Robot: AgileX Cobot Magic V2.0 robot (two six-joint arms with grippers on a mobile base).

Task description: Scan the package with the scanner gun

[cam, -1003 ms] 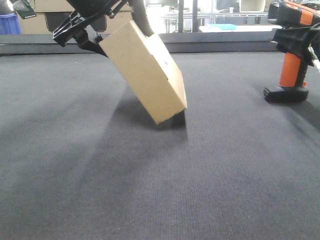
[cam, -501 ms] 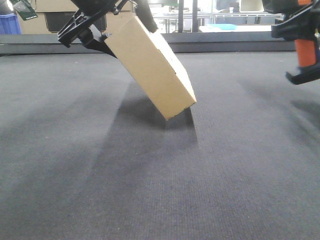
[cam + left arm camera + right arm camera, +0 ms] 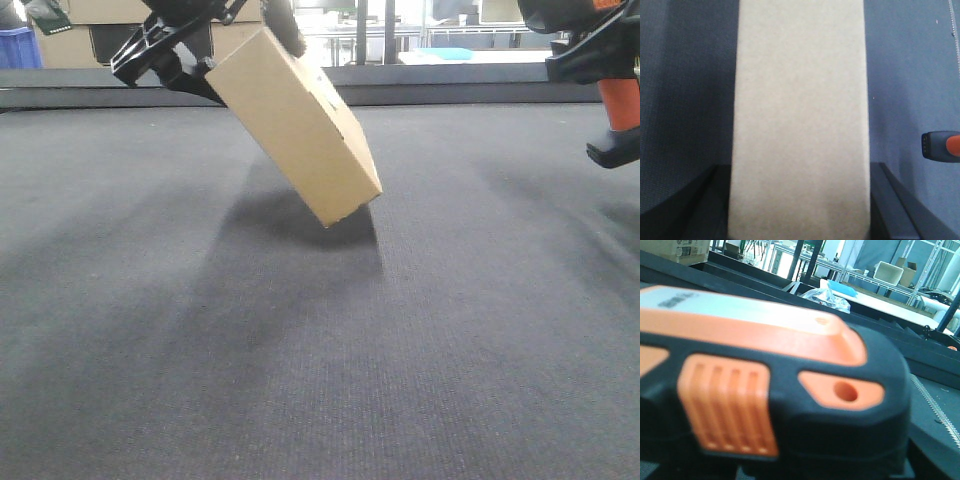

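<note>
The package (image 3: 295, 125), a plain brown cardboard box, hangs tilted with its low corner at or just above the dark mat (image 3: 300, 350). My left gripper (image 3: 200, 65) is shut on its upper end. In the left wrist view the package (image 3: 800, 115) fills the middle between the two black fingers (image 3: 900, 205). The scanner gun (image 3: 620, 95), orange stem and black foot, is held off the mat at the far right by my right gripper (image 3: 585, 55). Its black and orange head (image 3: 770, 390) fills the right wrist view; its foot tip (image 3: 941, 146) shows at the left wrist view's right edge.
A raised dark rail (image 3: 450, 85) borders the mat at the back. Behind it stand a blue bin (image 3: 18, 48) and cardboard cartons (image 3: 100, 12). Tables with a white tub (image 3: 888, 273) and a blue tray (image 3: 842, 289) stand farther off.
The scanner gun stood on the mat a second ago; it has been lifted and hangs higher at the right edge. The tilted package has risen slightly and shifted a little.
</note>
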